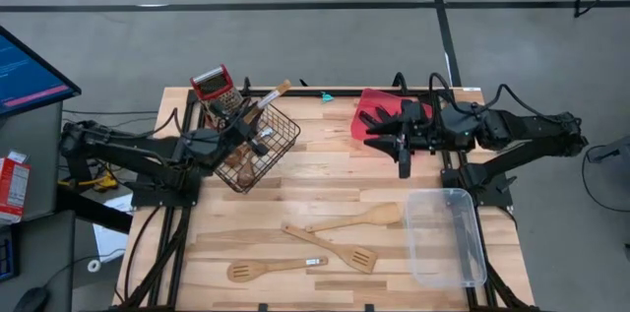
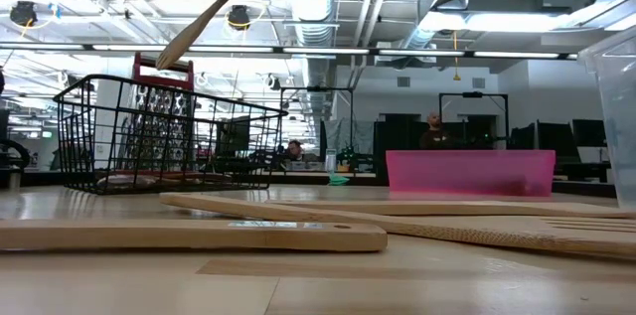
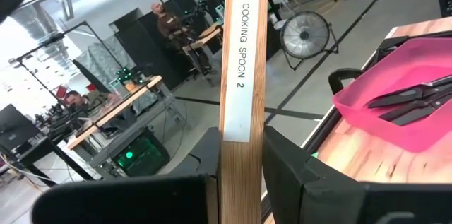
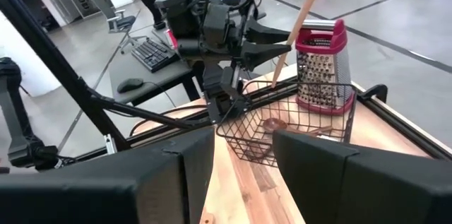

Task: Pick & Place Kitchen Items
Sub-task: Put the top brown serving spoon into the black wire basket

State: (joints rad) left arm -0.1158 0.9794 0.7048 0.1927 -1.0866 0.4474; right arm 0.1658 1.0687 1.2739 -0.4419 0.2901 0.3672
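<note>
My left gripper [image 1: 251, 127] is shut on a pale wooden cooking spoon [image 3: 241, 54] over the black wire basket [image 1: 261, 147] at the table's far left. The spoon slants, its labelled handle [image 1: 279, 91] rising toward the far right. A brown utensil [image 4: 272, 124] lies in the basket. A wooden spoon [image 1: 359, 218] and two wooden spatulas [image 1: 335, 251] [image 1: 271, 270] lie flat on the table at the near middle. Black knives [image 3: 409, 100] lie in the red tray [image 1: 366, 105]. My right gripper [image 1: 379, 130] is open and empty above the tray. My left gripper pinches the spoon's flat handle [image 3: 240, 160] between its two fingers [image 3: 289, 164], with the handle running along them and out past their tips. The spoon is lifted clear and tilted. In the low view its lower end [image 2: 169, 55] shows above the basket's rim.
A red-topped box grater [image 1: 217, 88] stands just behind the basket. A clear plastic bin [image 1: 448, 238] stands at the near right. People and desks show in the room beyond the table.
</note>
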